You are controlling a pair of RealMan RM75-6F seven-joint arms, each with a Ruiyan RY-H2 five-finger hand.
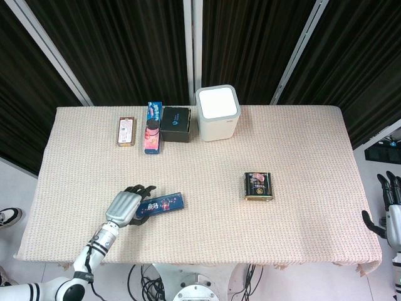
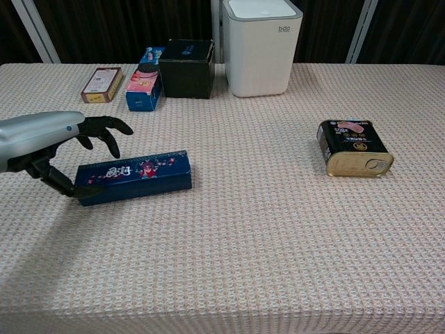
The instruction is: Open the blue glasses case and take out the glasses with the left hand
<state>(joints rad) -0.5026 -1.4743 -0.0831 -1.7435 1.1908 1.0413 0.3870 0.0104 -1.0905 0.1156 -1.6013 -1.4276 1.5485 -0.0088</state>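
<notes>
The blue glasses case [image 1: 161, 204] lies closed on the woven tablecloth at the front left, long side running left to right [image 2: 135, 176]. My left hand [image 1: 125, 207] sits at the case's left end. In the chest view the left hand [image 2: 52, 139] has its fingers arched just above the case's back left corner, while the thumb reaches down to the case's left end; it grips nothing. The glasses are not visible. My right hand [image 1: 391, 207] hangs off the table's right edge with its fingers apart and nothing in it.
A white bin [image 2: 261, 45] stands at the back centre, with a black box [image 2: 186, 67], a pink and blue carton [image 2: 144, 87] and a small brown box [image 2: 101, 83] to its left. A dark tin [image 2: 353, 147] lies on the right.
</notes>
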